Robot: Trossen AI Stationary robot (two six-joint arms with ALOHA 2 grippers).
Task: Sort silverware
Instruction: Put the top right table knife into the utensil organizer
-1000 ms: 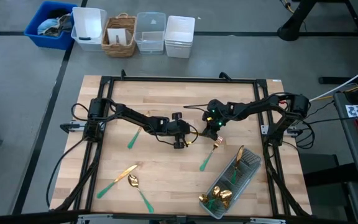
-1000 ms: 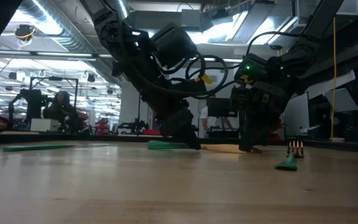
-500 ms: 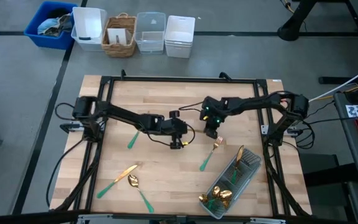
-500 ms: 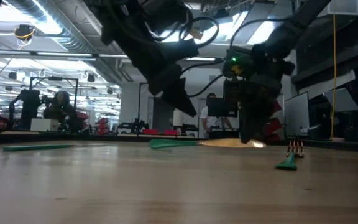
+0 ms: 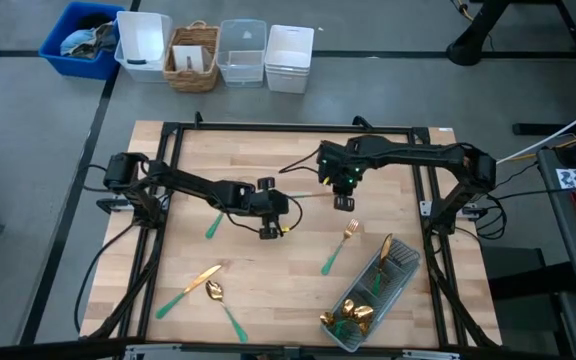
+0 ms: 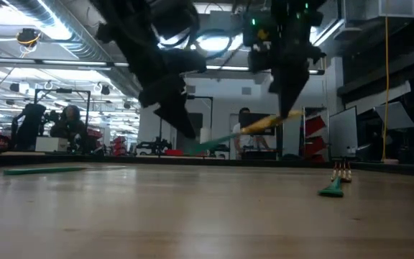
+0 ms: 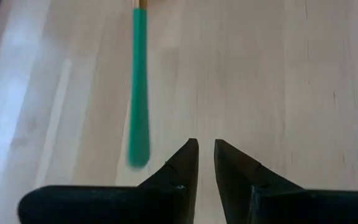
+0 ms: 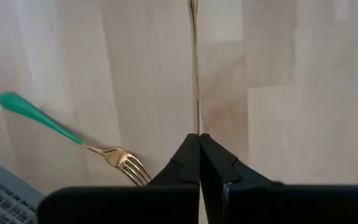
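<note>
- The right gripper [image 6: 287, 108] pinches a thin gold-and-green piece [image 6: 246, 131] by its gold end, up off the table
- It looks light, stiff and slippery, so grip near the middle
- The left gripper [image 7: 206, 163] is a little apart, holding nothing

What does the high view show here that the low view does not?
Only the high view shows the grey tray with gold pieces in it, the two pieces lying at the table's near left, and the bins beyond the table. Only the low view shows that the right gripper holds its knife tilted in the air, clear of the table, with the room behind. Both show the left gripper with nothing in it, and the fork lying on the wood.
</note>
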